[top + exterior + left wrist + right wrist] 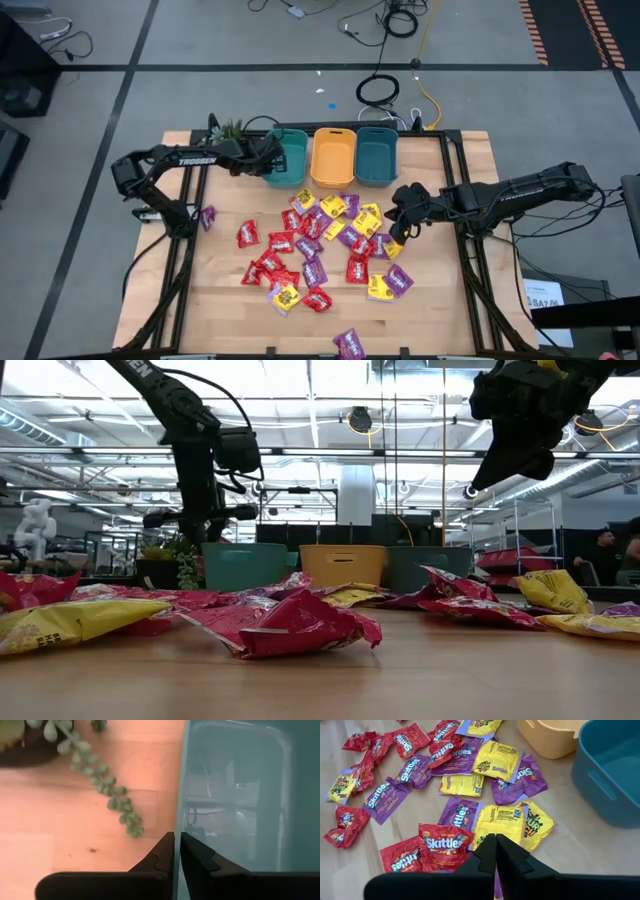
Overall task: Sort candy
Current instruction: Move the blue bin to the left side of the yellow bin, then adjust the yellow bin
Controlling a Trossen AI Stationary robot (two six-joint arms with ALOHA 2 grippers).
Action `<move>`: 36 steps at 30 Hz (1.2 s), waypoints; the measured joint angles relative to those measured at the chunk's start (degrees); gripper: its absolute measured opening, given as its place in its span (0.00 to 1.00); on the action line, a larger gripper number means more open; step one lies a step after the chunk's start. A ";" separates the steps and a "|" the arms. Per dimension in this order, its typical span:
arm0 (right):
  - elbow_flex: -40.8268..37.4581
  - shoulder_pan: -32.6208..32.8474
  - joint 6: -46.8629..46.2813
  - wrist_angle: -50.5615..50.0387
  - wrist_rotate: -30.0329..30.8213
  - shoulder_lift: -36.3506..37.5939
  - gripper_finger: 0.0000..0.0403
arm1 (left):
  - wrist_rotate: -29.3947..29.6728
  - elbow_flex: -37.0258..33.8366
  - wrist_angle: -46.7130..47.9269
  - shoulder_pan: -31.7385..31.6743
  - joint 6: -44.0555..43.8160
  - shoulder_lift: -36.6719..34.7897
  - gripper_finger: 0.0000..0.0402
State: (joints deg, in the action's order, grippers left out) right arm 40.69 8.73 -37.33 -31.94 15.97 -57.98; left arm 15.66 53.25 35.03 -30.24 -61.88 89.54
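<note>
- Barely begun, by my judgement — the candy [322, 245] lies nearly all heaped mid-table, in front of three bins [335, 156].
- Left gripper [268, 157] closed on the left bin's rim, holding it.
- Right gripper [408, 212] above the pile's right edge, closed, empty.
- Hidden — bin floors in the low view, which shows only walls.

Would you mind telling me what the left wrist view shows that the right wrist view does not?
Only the left wrist view shows a trailing green plant and the left gripper at the rim of the leftmost teal bin, whose inside looks empty. Only the right wrist view shows the candy spread on the table, the orange bin, another teal bin, and the shut right gripper. Both show the wooden table.
</note>
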 joint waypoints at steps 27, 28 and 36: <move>0.00 0.00 2.31 -0.02 -1.37 0.00 0.00 | 2.82 3.22 -0.33 -0.17 4.96 -3.04 0.33; 0.00 0.00 2.31 -0.02 -1.36 0.00 0.00 | 3.20 3.68 -0.16 -0.17 5.97 -3.80 0.33; 0.00 0.00 2.35 0.45 -1.11 0.00 0.00 | 4.16 7.03 -0.07 -0.17 16.33 -12.18 0.33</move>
State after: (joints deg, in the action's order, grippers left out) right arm 40.69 8.73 -34.98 -31.49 14.86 -57.98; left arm 19.81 60.28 34.95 -30.41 -45.56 77.36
